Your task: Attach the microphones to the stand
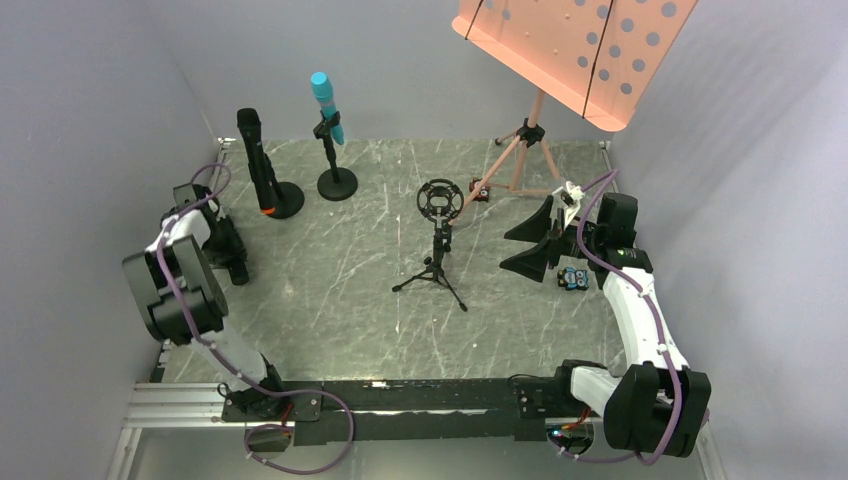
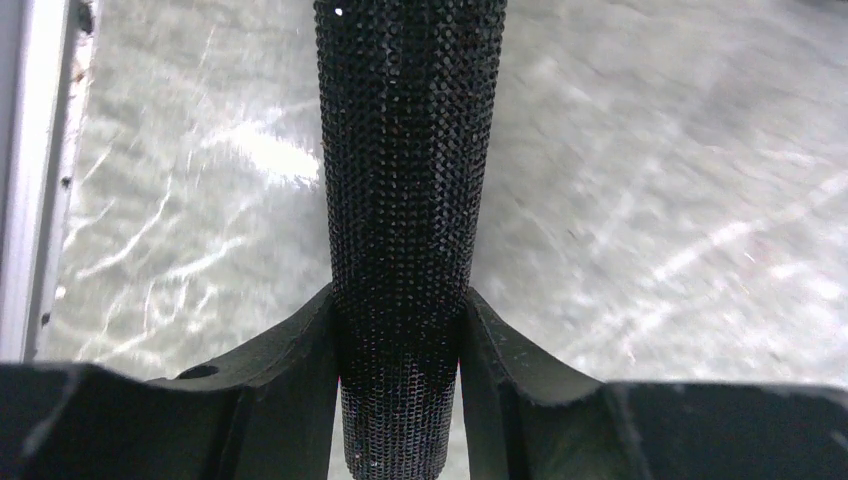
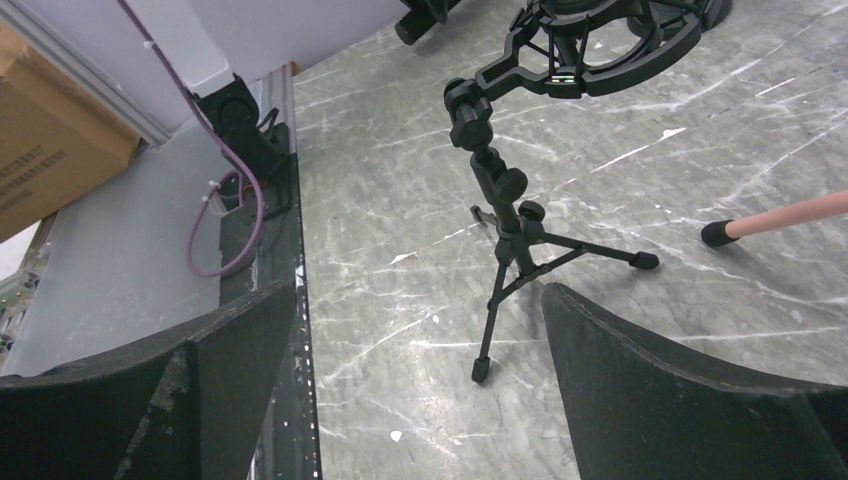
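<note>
The bright cyan-blue mic (image 1: 325,103) sits clipped upright in a round-base stand (image 1: 337,184) at the back left. The long black mic with an orange end (image 1: 257,160) stands in another round-base stand (image 1: 284,201) beside it. An empty black tripod stand with a ring shock mount (image 1: 440,200) is at the table's middle and also shows in the right wrist view (image 3: 512,225). My left gripper (image 2: 400,350) is shut on the textured handle of the third mic (image 2: 405,180), low at the left side (image 1: 233,262). My right gripper (image 1: 535,245) is open and empty, right of the tripod (image 3: 420,390).
A pink music stand (image 1: 570,50) on tripod legs (image 1: 520,160) stands at the back right; one leg tip shows in the right wrist view (image 3: 718,233). A small blue object (image 1: 571,278) lies by the right arm. A metal rail (image 2: 35,170) borders the table's left edge.
</note>
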`<state>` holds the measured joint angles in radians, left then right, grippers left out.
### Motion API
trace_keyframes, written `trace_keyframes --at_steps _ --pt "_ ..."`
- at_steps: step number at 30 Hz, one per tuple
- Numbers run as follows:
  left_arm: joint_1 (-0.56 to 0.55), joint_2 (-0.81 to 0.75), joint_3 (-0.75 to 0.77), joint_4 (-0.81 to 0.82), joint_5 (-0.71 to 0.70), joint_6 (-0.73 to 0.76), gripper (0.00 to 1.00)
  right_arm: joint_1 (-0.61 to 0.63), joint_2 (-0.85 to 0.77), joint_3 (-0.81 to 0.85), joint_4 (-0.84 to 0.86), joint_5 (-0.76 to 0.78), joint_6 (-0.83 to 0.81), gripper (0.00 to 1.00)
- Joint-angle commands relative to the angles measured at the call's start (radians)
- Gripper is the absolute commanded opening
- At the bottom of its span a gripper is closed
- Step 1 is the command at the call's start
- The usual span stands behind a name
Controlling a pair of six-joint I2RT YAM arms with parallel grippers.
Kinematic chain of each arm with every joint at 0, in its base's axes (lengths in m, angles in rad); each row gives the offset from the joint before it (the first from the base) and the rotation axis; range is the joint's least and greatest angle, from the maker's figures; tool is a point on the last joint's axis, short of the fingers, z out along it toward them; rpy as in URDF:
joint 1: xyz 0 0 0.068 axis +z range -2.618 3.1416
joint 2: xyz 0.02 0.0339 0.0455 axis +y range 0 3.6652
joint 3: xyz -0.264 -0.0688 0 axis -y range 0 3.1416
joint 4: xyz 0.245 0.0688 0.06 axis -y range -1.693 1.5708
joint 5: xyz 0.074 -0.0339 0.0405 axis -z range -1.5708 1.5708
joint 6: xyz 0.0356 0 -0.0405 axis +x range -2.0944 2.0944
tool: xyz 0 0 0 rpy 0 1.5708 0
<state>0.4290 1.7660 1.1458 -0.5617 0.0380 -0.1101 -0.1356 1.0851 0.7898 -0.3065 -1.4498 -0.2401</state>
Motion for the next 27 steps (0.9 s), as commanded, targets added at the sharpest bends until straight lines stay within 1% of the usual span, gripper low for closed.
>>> trace_keyframes --at_steps 1,7,11,14,17,20,22,24,27 --pt "0.002 -0.284 -0.064 0.089 0.082 -0.011 0.00 -0.007 -0.023 0.022 -0.002 -0.040 -0.028 1.00" --pt "0.002 -0.599 -0.175 0.163 0.174 -0.047 0.00 -0.007 -0.027 0.019 0.003 -0.038 -0.027 1.00" --pt "-0.010 -0.771 -0.203 0.242 0.342 -0.096 0.00 -0.007 -0.023 0.020 -0.009 -0.033 -0.045 1.00" --pt "-0.068 -0.868 -0.215 0.342 0.478 -0.145 0.00 -0.006 -0.023 0.039 -0.088 -0.015 -0.132 1.00" --pt "-0.198 -0.936 -0.233 0.474 0.566 -0.209 0.00 -0.006 -0.020 0.068 -0.184 0.004 -0.232 1.00" --pt "-0.376 -0.959 -0.219 0.548 0.576 -0.213 0.00 -0.005 -0.022 0.087 -0.256 0.027 -0.317 1.00" --pt "-0.489 -0.954 -0.207 0.613 0.597 -0.225 0.00 -0.006 -0.019 0.101 -0.298 0.035 -0.360 1.00" --pt "-0.586 -0.934 -0.184 0.639 0.615 -0.230 0.00 -0.005 -0.013 0.134 -0.336 0.036 -0.387 1.00" --pt "-0.730 -0.889 -0.153 0.668 0.608 -0.226 0.00 0.004 0.019 0.258 -0.465 0.034 -0.476 1.00"
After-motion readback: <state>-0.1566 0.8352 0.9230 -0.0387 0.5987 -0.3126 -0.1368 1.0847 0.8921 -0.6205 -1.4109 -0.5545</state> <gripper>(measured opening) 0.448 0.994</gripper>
